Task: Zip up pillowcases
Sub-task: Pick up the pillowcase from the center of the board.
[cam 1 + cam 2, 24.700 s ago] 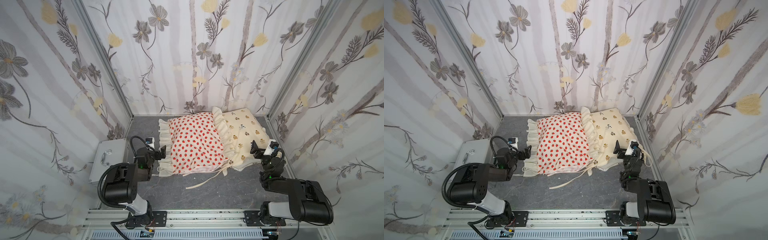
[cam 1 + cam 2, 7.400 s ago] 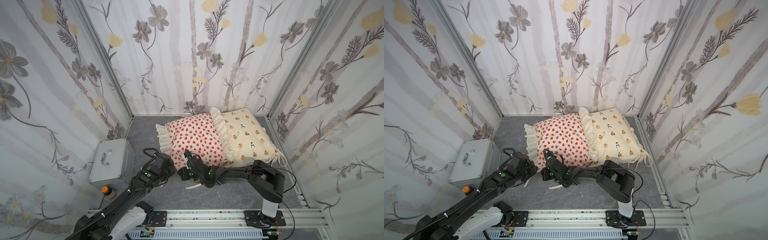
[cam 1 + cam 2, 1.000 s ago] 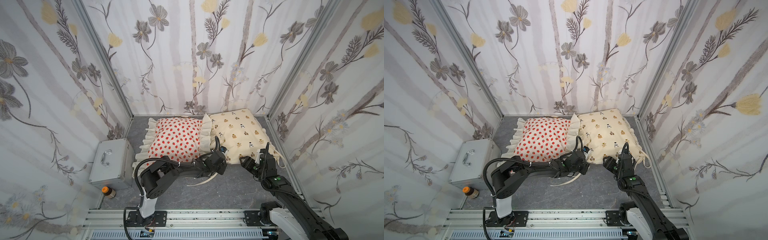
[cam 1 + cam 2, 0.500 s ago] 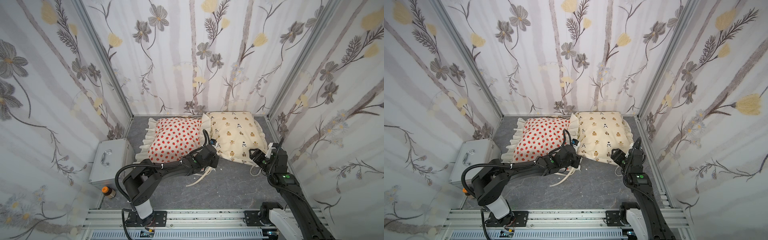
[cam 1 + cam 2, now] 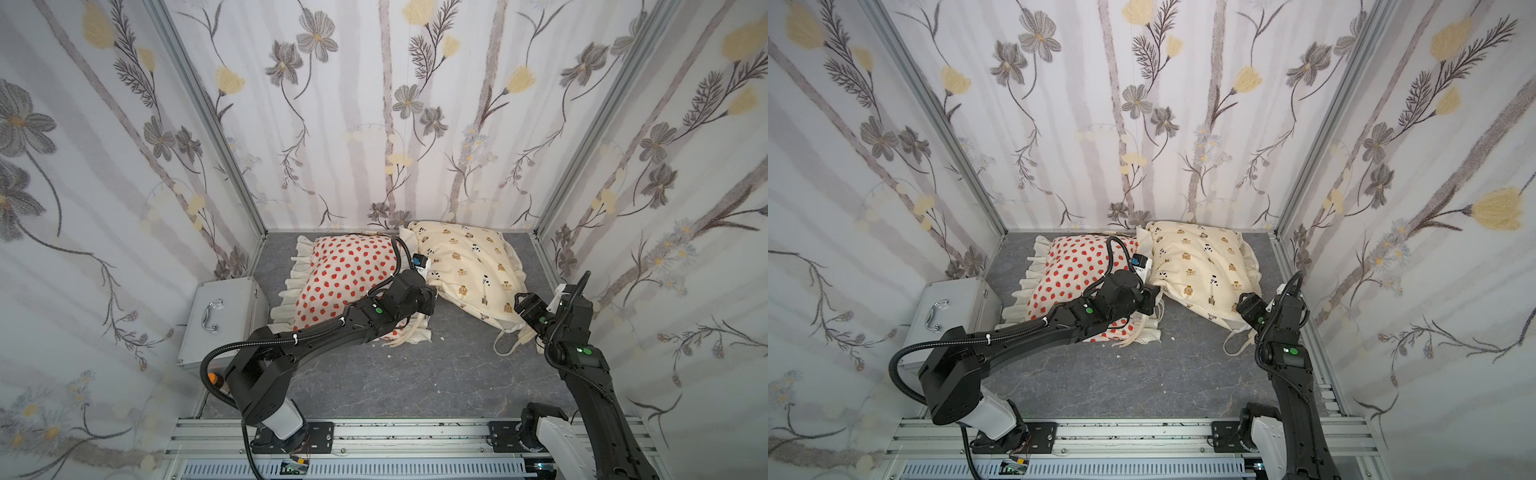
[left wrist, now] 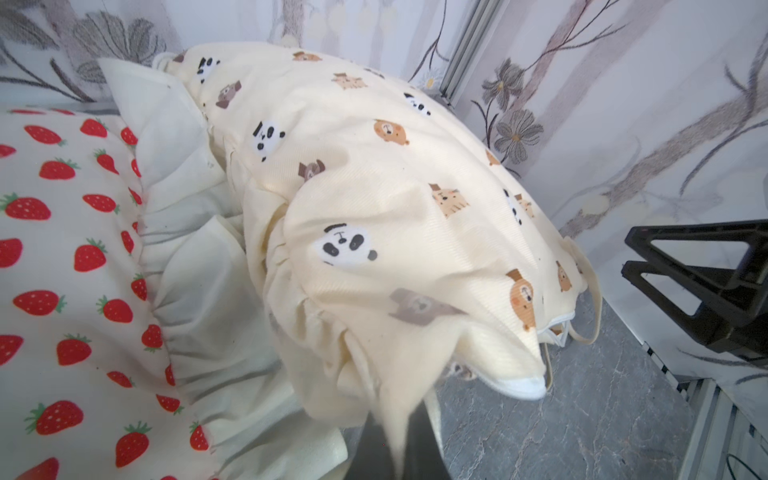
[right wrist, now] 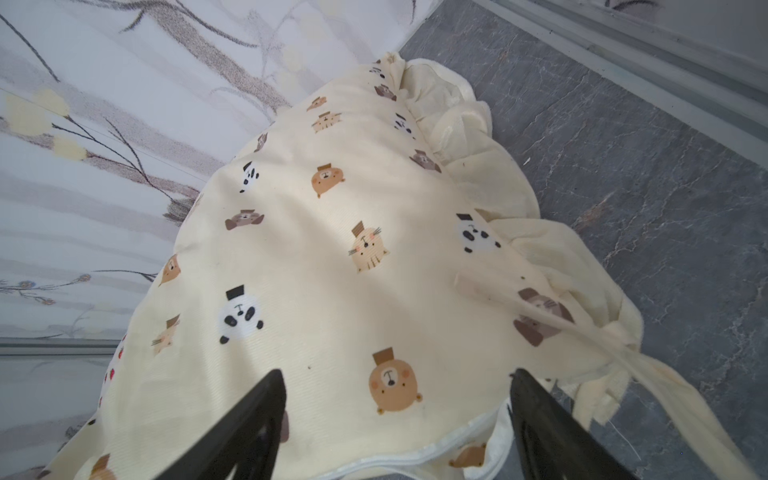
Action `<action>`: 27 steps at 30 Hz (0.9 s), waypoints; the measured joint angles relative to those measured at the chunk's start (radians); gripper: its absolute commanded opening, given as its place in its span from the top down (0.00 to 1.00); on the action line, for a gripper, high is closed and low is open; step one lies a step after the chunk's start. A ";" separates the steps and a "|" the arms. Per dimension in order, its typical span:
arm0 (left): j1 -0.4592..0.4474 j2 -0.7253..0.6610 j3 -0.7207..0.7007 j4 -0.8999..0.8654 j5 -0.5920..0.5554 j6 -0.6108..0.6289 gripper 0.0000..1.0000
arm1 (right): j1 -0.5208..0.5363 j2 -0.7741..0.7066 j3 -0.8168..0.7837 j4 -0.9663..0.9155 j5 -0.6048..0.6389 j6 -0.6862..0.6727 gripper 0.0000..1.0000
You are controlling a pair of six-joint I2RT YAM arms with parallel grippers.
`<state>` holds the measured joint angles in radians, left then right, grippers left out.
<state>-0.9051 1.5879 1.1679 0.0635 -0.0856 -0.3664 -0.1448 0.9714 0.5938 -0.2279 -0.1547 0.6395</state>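
Observation:
Two pillowcases lie at the back. The strawberry pillowcase [image 5: 345, 274] [image 5: 1075, 274] [image 6: 62, 249] is on the left and the bear pillowcase [image 5: 465, 266] [image 5: 1200, 262] [image 7: 332, 249] on the right. My left gripper [image 5: 432, 301] [image 5: 1152, 301] [image 6: 397, 449] is shut on the bear pillowcase's [image 6: 374, 187] near left corner, with cream fabric pinched between its dark fingers. My right gripper [image 5: 524, 307] [image 5: 1246, 305] [image 7: 397, 382] stands open at the near right corner, its jaws wide on either side of the fabric. The white zipper edge [image 7: 374, 461] [image 6: 523, 384] gapes along the near side.
A silver metal case [image 5: 220, 316] [image 5: 951, 311] stands at the left wall, with an orange-capped item [image 5: 214, 378] in front of it. Loose cream ties [image 5: 505, 345] trail on the grey floor. Floral walls close in on three sides; the rail [image 5: 395, 432] runs along the front.
My right gripper has moved right along the bear pillowcase's near edge and its jaws have widened. My left gripper keeps its pinch on the corner, which has shifted back.

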 measured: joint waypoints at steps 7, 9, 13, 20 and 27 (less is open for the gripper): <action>0.040 -0.025 0.172 -0.057 -0.019 0.050 1.00 | -0.002 0.098 0.067 0.025 -0.021 -0.005 0.25; 0.052 -0.022 0.253 -0.086 -0.026 0.061 1.00 | 0.016 0.120 0.071 0.043 -0.035 -0.005 0.26; 0.063 0.017 0.435 -0.096 -0.026 0.098 1.00 | 0.114 0.167 0.095 0.070 -0.061 0.001 0.29; 0.061 0.248 0.856 -0.172 0.043 0.092 1.00 | 0.414 0.238 0.102 0.196 -0.044 0.102 0.28; 0.016 0.721 1.524 -0.323 0.165 0.026 1.00 | 0.623 0.264 0.066 0.402 0.007 0.245 0.24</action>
<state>-0.8886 2.3085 2.6919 -0.2600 0.0792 -0.3401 0.4778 1.2358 0.6601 0.1738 -0.1478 0.8845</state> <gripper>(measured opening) 0.052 0.756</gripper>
